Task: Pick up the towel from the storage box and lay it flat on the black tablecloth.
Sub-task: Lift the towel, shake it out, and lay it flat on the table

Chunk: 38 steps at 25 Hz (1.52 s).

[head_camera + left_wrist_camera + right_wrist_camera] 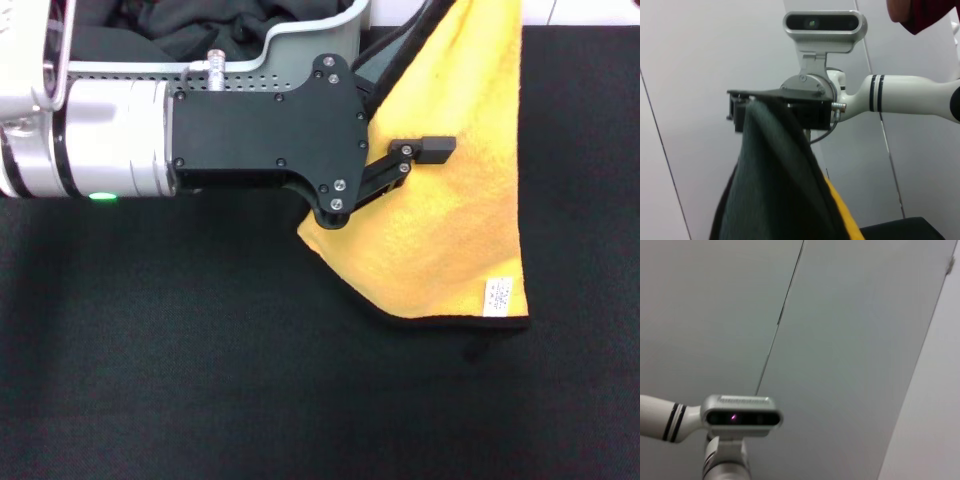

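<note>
The left gripper (425,150) reaches in over the black tablecloth (150,380), one dark finger (430,149) lying against the yellow towel (450,200); whether its fingers are closed on the cloth is hard to tell from here. The towel hangs in a slanted drape beside the gripper, black-edged, a white tag (498,297) at its lower corner, just in front of the grey storage box (300,40) holding dark clothing (190,25)

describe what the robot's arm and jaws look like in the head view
The left arm ends in a silver cylindrical wrist with a lit green light, then a flat black plate dotted with screws. The left gripper has thin black linkage fingers with blocky pads. A small metal connector sits on top.
</note>
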Available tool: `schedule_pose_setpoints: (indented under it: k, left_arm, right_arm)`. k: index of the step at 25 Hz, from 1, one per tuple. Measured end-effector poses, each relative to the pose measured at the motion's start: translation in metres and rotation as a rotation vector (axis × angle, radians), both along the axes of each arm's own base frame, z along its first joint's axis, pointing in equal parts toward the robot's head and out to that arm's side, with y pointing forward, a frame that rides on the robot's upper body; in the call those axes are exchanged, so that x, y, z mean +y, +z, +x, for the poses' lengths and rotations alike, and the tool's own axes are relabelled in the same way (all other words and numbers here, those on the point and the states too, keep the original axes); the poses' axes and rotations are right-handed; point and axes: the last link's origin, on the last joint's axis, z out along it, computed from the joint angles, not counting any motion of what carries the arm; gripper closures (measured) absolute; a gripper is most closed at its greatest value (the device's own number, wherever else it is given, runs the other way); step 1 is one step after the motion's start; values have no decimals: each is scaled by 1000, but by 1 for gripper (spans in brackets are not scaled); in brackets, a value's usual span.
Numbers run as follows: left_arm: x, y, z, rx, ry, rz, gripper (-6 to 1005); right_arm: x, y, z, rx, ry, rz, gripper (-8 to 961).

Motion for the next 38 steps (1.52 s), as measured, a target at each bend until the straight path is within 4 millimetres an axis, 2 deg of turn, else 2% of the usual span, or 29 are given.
schedule_pose_setpoints:
  k: [15,29,38]
  left_arm:
    - [-3,0,-20,-9,59,14,956]
    - [3,9,-33,-32,119,45,952]
    - [3,10,-34,-32,123,47,949]
  right_arm:
    - [-8,35,17,68,-45,108,933]
    - [-15,55,36,99,-99,181,925]
    - [-16,58,39,111,-105,185,920]
